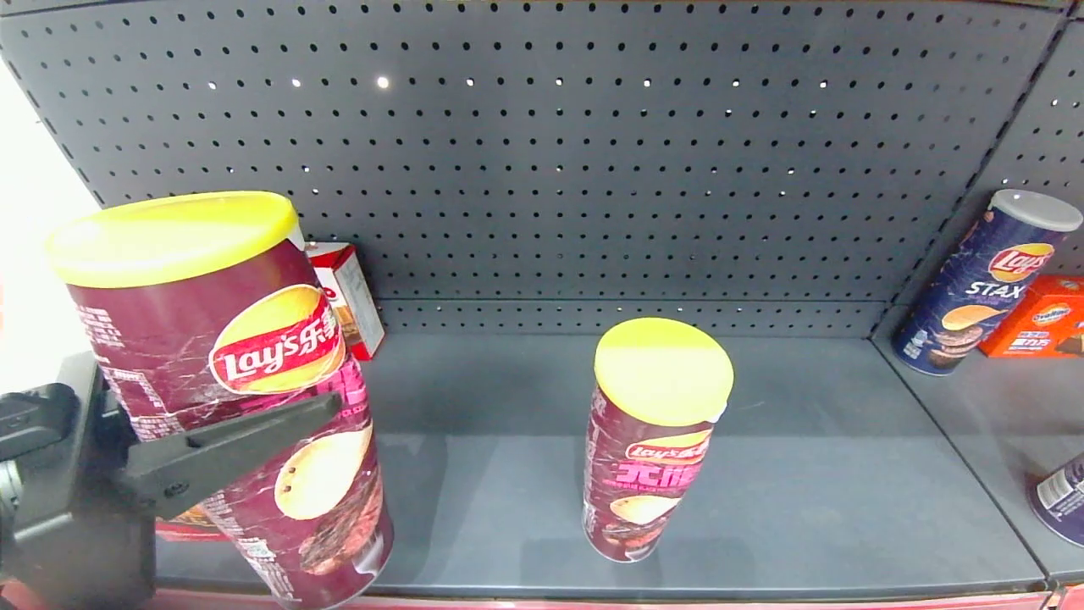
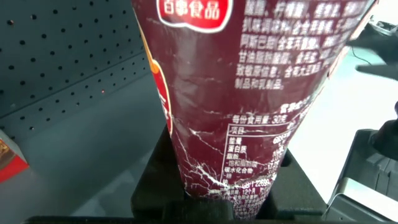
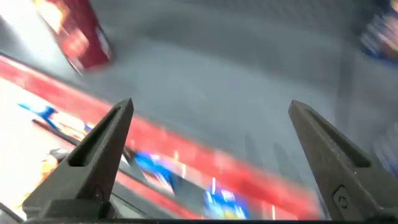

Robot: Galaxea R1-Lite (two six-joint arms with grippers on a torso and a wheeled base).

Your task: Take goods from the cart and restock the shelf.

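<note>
Can (image 1: 254, 339) clamped in left pincer (image 1: 296, 417); right pincer (image 3: 211, 104) wide apart over shelf edge (image 3: 186, 148).

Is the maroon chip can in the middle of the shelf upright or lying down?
Upright. The can stands on its base on the shelf, its yellow lid facing up.

Left tool (image 1: 284, 428), low at the robot's left, has its fingers clamped across the body of a chip can (image 1: 212, 322); right tool (image 3: 210, 106) has fingers spread wide apart, gripping nothing.
</note>
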